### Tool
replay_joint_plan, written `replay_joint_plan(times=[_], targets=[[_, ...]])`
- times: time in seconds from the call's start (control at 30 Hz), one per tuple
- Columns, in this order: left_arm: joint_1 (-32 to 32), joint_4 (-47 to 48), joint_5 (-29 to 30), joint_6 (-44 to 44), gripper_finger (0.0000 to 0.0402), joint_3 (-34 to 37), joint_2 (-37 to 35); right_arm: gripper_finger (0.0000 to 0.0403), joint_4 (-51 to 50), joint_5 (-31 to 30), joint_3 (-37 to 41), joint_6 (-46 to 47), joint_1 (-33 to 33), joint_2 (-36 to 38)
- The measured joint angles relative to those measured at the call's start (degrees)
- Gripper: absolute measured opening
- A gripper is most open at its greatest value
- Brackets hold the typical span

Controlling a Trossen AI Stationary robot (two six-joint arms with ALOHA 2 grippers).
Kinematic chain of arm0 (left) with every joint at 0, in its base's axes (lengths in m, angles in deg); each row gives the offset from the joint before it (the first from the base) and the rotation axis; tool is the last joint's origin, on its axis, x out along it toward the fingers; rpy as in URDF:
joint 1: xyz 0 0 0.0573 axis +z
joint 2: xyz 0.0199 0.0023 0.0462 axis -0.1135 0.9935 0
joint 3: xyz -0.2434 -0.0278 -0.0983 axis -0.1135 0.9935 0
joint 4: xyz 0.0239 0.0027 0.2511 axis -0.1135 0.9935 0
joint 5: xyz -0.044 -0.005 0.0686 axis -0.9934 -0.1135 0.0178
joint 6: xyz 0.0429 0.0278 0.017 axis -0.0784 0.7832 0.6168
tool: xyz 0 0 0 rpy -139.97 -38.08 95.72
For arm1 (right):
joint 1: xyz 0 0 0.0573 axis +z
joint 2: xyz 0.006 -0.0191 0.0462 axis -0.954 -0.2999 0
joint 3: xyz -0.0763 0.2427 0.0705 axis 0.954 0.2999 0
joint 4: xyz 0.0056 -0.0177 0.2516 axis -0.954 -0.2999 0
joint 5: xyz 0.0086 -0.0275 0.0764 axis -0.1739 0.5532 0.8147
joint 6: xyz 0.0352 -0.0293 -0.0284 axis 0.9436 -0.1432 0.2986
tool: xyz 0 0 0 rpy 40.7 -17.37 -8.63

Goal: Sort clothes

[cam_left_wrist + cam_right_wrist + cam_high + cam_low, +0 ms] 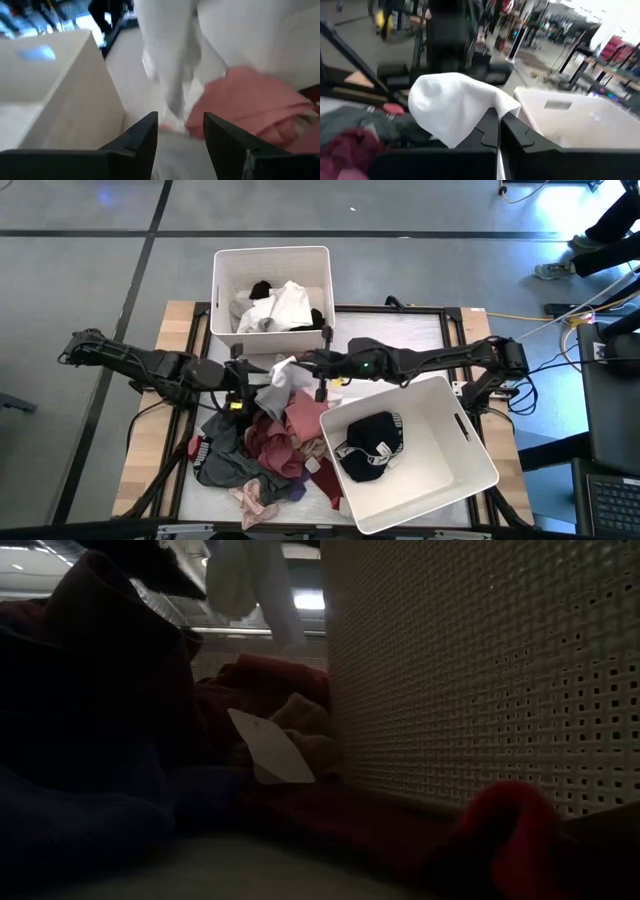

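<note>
My right gripper (300, 365) is shut on a white garment (279, 376) and holds it above the far end of the clothes pile (265, 442). The pile is maroon, grey, pink and dark garments lying on the table. The white garment also shows in the right wrist view (452, 107) and hanging at the top of the low view (245, 580). My left gripper (180, 132) is open and empty. It stands just left of the white garment (170, 60), above the pile's left part, and also shows in the high view (246, 382). My right gripper pinches a bunched fold of the white garment (492, 107) between its two shut fingers (520, 137). The fingers come level from the table's right side. The garment bulges out past the fingertips and hangs below them, lifted above the pile.
A white bin (222, 280) at the table's far edge holds white and black garments. A second white bin (470, 465) at the near right holds a black garment; its mesh wall (480, 670) fills the right of the low view. A white tag (270, 750) lies among the maroon clothes.
</note>
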Motion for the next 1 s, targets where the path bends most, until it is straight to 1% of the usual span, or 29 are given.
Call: replay_joint_plan(times=[0.2,0.37,0.5,0.63,0.73,0.83,1.0], targets=[[0.0,6.64,0.03,-6.09,0.0142,0.07,0.0,0.0008,5.1,-5.84,0.0,-4.65,-0.59,2.44],[0.0,7.91,0.01,-7.32,0.0142,0.07,0.0,0.0005,13.22,-6.46,-0.04,-7.08,-4.41,2.45],[0.0,7.88,0.0,-7.26,0.0141,0.07,0.0,0.0006,16.22,-2.97,-0.07,-6.76,-9.6,2.45],[0.0,7.61,0.0,-7.26,0.0141,0.07,0.0,0.0006,16.17,-1.99,-0.07,-2.45,-14.77,2.39],[0.0,7.33,-0.01,-7.11,0.0141,0.07,0.0,0.0007,15.85,0.89,-0.08,1.35,-17.93,1.72],[0.0,7.24,-0.01,-6.97,0.0141,0.07,0.0,0.0007,16.02,4.32,-0.07,5.66,-20.0,0.04],[-0.02,7.14,-0.03,-6.04,0.0141,0.07,0.0,0.0007,16.19,4.16,-0.07,10.07,-21.05,-3.32]])
